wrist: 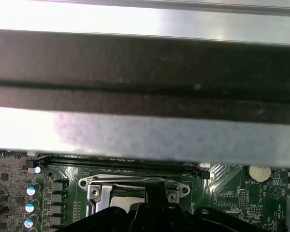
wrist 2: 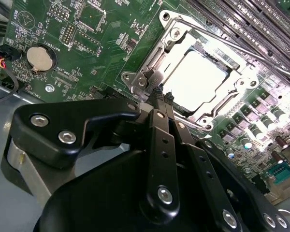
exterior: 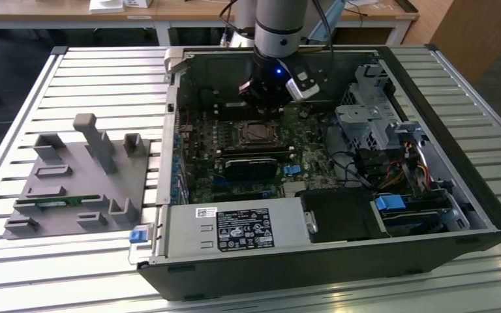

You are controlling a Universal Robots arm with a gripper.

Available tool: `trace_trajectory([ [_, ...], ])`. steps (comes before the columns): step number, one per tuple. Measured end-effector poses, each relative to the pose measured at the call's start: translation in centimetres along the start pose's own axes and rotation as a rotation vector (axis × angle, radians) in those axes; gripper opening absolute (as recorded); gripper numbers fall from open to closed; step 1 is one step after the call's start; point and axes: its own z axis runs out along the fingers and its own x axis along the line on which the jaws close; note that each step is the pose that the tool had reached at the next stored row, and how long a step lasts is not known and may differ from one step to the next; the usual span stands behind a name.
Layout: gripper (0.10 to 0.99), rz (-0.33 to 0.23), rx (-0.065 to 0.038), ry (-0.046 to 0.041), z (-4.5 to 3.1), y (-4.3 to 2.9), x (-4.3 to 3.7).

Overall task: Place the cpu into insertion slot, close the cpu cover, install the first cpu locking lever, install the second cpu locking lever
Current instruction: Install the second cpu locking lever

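Observation:
The cpu [wrist 2: 198,79] lies flat in the insertion slot [exterior: 255,133] on the green board, its silver top glaring in the light. The cpu cover [wrist 2: 152,53] is down around it as a silvery frame. A thin locking lever rod [wrist 2: 217,42] runs along one side of the frame. My gripper [wrist 2: 162,94] is shut, with nothing visible between its thin black fingers [wrist 2: 158,125]. The tips sit right at a corner of the cover, by a screw tab. In the exterior view the gripper [exterior: 268,99] hangs just behind the socket, inside the open computer case. The first wrist view has the cover [wrist: 135,186] just beyond the gripper body.
Long black memory slots [wrist 2: 241,19] run beside the socket, and a coin battery [wrist 2: 41,58] sits on the board. In the case are a black heatsink block [exterior: 250,166], a power supply [exterior: 233,228] and a drive cage [exterior: 368,124]. A grey fixture [exterior: 76,176] stands at the exterior view's left.

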Motion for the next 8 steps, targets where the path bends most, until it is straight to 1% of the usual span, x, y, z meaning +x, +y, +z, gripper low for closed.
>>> trace_trajectory([
  [8, 0.106, 0.000, 0.000, 0.0001, -0.07, -0.11, 0.01],
])
